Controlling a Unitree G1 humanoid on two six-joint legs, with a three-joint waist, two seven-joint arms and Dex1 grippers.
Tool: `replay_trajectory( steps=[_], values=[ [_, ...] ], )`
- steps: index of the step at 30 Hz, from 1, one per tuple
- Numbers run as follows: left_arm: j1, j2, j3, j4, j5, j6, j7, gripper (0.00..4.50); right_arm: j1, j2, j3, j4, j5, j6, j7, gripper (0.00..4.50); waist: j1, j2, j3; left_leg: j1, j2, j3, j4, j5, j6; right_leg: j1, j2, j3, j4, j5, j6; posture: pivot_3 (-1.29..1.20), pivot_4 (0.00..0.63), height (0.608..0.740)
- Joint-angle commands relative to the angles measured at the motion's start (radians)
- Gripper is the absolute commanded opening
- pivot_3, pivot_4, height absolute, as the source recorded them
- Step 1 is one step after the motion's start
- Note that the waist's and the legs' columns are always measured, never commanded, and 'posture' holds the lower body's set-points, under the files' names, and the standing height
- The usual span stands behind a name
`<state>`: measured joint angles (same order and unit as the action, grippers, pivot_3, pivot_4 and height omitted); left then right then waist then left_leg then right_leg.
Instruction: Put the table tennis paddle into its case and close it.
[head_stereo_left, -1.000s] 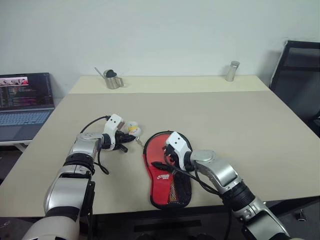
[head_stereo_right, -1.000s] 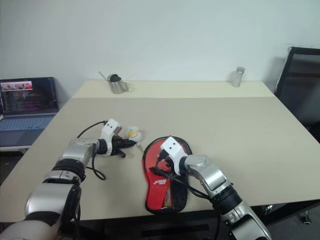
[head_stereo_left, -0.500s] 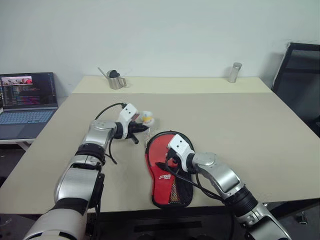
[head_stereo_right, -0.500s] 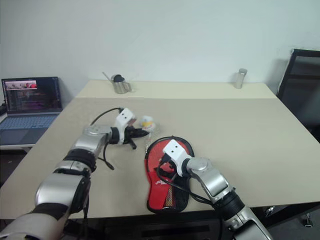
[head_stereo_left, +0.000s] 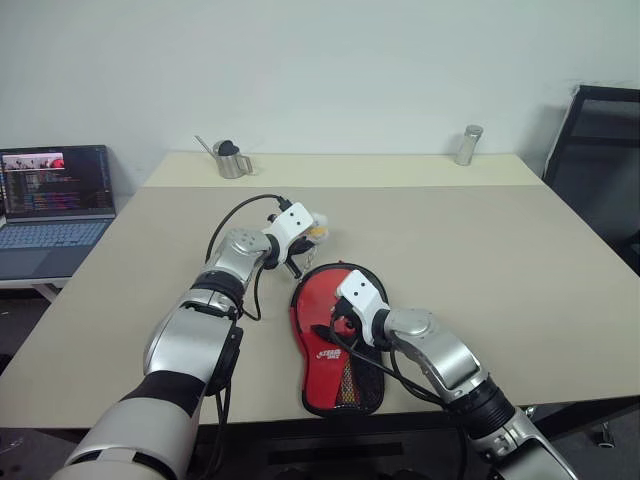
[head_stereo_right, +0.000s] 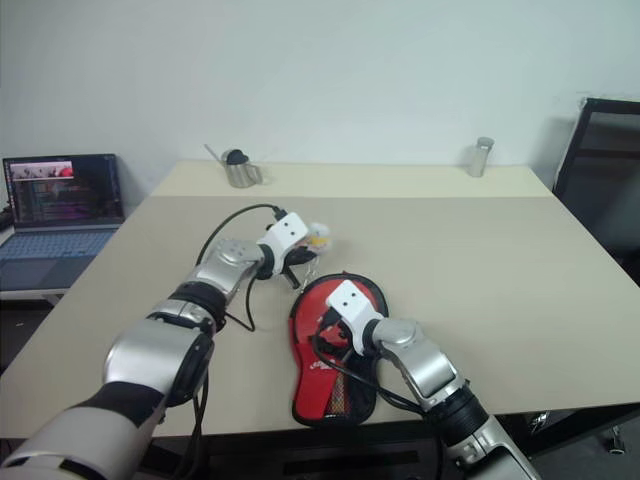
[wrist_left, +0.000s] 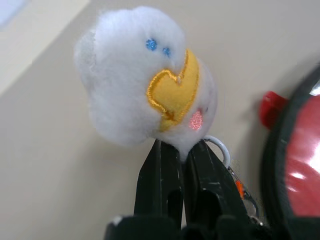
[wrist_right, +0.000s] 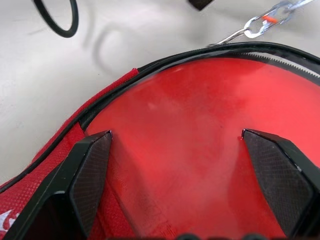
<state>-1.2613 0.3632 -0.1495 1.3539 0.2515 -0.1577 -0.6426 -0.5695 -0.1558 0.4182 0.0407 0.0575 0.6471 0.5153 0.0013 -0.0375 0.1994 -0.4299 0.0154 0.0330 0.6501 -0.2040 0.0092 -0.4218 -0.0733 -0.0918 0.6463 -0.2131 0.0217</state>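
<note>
— Where's the paddle?
— Lying in its case, near the table's front edge, its red face showing.
— And the arms?
— The left gripper is clamped on a white plush duck just beyond the case. The right gripper rests on the case over the paddle, fingers spread wide.

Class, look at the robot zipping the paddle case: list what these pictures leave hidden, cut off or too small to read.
1. Paddle handle: hidden inside the case, head views.
2. Zipper's progress under the right gripper: the arm covers it.
3. Case lettering: too small, head views.
4. Chain's far end: cut off by the picture's edge, right wrist view.
5. The plush toy covers the left gripper's tips.
</note>
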Motion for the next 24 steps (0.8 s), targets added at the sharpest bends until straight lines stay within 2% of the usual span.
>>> replay_trajectory(
  steps=[1, 11, 21, 24],
  values=[
    [-0.065, -0.009, 0.005, -0.006, 0.025, -0.037, 0.095, 0.03, 0.05, -0.015, 0.032, 0.046, -0.037, 0.065, -0.01, 4.5, 0.0, 0.0, 0.0, 0.0, 0.0, 0.0, 0.0, 0.0, 0.0, 0.0, 0.0, 0.0, 0.0, 0.0, 0.0, 0.0, 0.15, 0.74],
    [-0.115, -0.127, -0.047, 0.01, 0.132, -0.103, 0.223, 0.03, 0.098, -0.025, 0.05, -0.019, -0.033, 0.111, -0.016, 4.5, 0.004, 0.0, 0.0, 0.0, -0.001, 0.0, 0.0, 0.0, 0.0, 0.0, 0.0, 0.0, -0.001, 0.0, 0.0, 0.0, 0.15, 0.74],
    [-0.179, -0.261, -0.176, 0.02, 0.281, -0.228, 0.263, 0.03, 0.161, -0.055, 0.08, -0.133, -0.031, 0.189, -0.016, 4.5, 0.007, 0.0, 0.0, 0.0, -0.001, 0.0, 0.0, 0.0, 0.0, 0.0, -0.001, 0.0, -0.001, 0.0, 0.0, 0.0, 0.15, 0.74],
    [-0.19, -0.323, -0.189, 0.017, 0.287, -0.279, 0.236, 0.03, 0.166, -0.05, 0.079, -0.142, -0.033, 0.202, -0.021, 4.5, 0.008, 0.0, 0.0, 0.0, -0.001, 0.0, 0.0, 0.0, 0.0, 0.0, -0.001, 0.0, -0.001, 0.0, 0.0, 0.0, 0.15, 0.74]
  ],
)
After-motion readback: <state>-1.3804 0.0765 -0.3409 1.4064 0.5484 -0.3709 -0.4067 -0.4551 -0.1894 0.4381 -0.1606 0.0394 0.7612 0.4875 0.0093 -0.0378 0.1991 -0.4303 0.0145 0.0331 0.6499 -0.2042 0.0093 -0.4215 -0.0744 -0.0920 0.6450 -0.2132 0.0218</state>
